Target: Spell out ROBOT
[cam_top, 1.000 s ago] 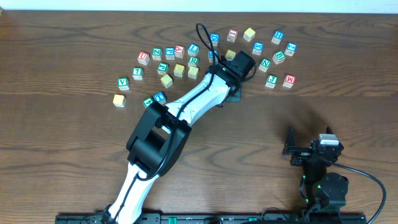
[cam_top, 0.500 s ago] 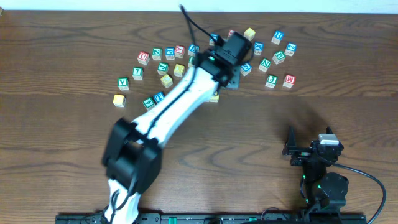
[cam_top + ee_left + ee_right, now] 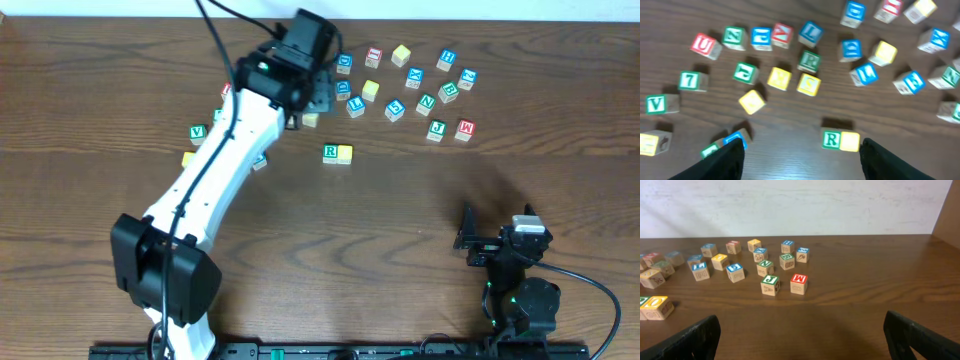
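**Right fingers** (image 3: 695, 340): spread wide, pinching nothing, low over the bare desk (image 3: 400, 230) at the near right.

**Row, mid-desk:** two cubes. The green-edged R cube (image 3: 330, 153) and one yellow cube (image 3: 345, 153) touch side by side, with R on the left.

**Beyond the row, right side:** two cubes, the J cube (image 3: 769, 285) and the M cube (image 3: 798, 284), stand a little nearer than the scattered group behind them.

**Left fingers** (image 3: 725, 162): spread, pinching nothing, above the far left cluster. There, three yellow-faced cubes (image 3: 779, 78) lie close together.

The B and T cubes cannot be picked out among the blurred letters.
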